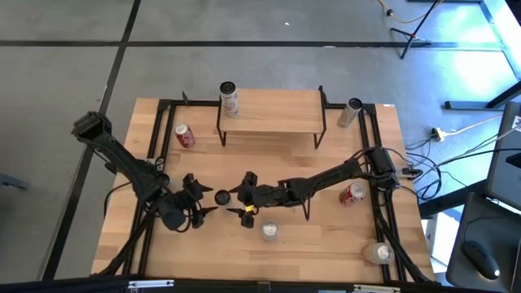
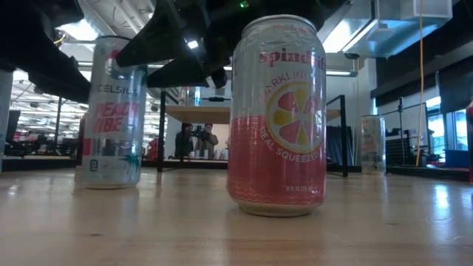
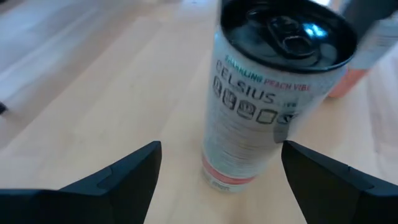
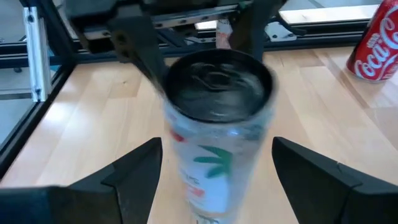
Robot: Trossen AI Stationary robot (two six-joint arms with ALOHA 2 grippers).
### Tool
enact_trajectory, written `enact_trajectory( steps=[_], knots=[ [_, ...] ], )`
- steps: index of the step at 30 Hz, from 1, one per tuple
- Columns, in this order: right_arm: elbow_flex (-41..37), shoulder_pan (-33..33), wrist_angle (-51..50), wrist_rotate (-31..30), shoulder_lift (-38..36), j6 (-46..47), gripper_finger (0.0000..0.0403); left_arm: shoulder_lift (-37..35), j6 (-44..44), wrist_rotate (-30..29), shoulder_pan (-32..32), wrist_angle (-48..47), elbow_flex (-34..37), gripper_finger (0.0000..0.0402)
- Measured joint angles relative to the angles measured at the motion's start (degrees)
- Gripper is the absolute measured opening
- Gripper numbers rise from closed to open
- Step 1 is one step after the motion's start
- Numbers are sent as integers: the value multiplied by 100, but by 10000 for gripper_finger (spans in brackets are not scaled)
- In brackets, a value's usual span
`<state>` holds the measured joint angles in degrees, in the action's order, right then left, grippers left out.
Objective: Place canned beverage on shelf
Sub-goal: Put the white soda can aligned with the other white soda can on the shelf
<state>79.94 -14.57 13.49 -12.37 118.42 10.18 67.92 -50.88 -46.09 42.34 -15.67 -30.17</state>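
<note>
Between both grippers: Celsius can (image 1: 221, 196), upright on the tabletop (image 1: 326, 236), untouched.
Left gripper (image 1: 198, 198): fingers spread wide, flanking the can, holding nothing.
Right gripper (image 1: 242, 198): fingers equally wide, facing the same can, empty.
Shelf (image 1: 273, 110): at the table's far edge, one can (image 1: 229, 98) on its left end.
Near edge: Spindrift can (image 2: 276, 118), upright.
Elsewhere: Coca-Cola can (image 1: 185, 136) upright left of the shelf.

Your near pink-and-silver Spindrift can (image 2: 276, 118) stands upright on the wooden tabletop (image 2: 148, 229); the silver Celsius can (image 2: 111, 112) stands farther back.
</note>
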Motion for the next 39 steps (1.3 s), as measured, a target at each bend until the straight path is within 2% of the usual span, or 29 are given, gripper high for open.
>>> enact_trajectory(
  steps=[9,29,39],
  knots=[
    [-1,10,488,-70,257,-7,296,-2,12,-34,-220,-45,1,318],
    [-7,158,1025,-10,442,-1,296,-2,46,48,-224,-159,1,318],
    [0,146,1283,-137,442,-4,296,0,77,594,-180,-19,6,318]
  ],
)
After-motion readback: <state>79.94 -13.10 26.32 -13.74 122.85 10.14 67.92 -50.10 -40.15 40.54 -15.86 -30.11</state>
